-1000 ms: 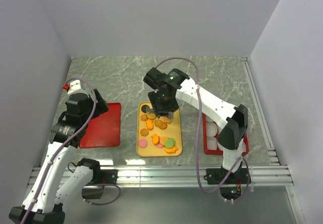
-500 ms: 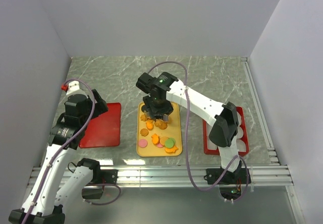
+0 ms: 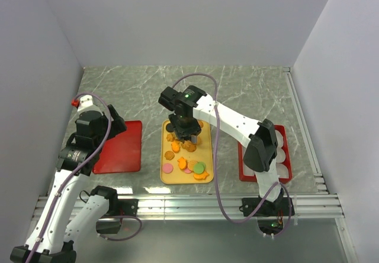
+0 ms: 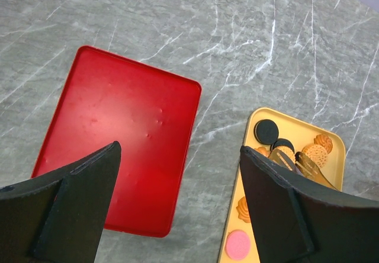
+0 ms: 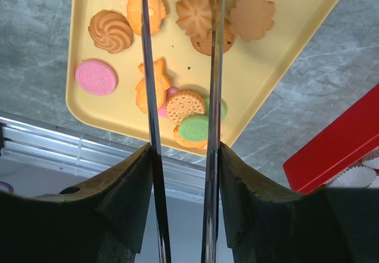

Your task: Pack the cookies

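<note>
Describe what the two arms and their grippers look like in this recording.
Left arm and right arm share white links, black joint housings and a looping pale purple cable each. A small green light shows near the right wrist. The left gripper has broad black wedge fingers; the right gripper carries two long thin metal strips on black mounts.

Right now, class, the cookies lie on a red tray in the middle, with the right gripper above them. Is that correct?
Wrong colour: the top external view shows the cookies on a yellow tray, not a red one. The rest holds: it lies in the middle, with the right gripper above them.
</note>
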Robot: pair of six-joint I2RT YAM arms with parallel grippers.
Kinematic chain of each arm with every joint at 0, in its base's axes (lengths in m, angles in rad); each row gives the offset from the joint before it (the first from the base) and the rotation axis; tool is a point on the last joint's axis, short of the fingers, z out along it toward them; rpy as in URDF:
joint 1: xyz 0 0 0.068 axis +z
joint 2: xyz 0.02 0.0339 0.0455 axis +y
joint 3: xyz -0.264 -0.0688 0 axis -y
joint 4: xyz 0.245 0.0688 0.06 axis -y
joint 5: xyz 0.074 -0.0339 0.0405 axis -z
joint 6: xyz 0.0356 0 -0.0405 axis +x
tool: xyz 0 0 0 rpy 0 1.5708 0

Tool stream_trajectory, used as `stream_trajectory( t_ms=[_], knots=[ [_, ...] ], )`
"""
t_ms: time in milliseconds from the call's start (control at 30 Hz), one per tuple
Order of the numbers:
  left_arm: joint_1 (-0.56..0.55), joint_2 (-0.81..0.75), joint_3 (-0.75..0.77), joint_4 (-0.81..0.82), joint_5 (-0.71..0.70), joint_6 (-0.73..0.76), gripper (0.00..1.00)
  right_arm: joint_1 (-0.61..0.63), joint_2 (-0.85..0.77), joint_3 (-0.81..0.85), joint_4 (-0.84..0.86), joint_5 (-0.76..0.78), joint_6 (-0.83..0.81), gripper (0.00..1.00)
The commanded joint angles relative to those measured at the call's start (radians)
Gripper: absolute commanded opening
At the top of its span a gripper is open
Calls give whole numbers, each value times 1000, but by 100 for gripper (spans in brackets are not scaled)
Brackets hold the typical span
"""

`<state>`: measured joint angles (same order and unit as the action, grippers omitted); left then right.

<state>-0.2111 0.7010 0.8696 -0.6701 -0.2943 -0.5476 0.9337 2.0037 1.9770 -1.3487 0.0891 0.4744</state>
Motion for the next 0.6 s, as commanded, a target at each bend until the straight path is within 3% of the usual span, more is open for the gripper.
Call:
stream_trajectory(
  t_ms=[0,567],
  knots=[
    [-4,-15,-1,24,-14,-20,88,8,-2,36,-90,18,-3,50],
    [-4,-9,-3,27,-8,-17,88,8,-89,19,-95,40,10,38]
  ],
)
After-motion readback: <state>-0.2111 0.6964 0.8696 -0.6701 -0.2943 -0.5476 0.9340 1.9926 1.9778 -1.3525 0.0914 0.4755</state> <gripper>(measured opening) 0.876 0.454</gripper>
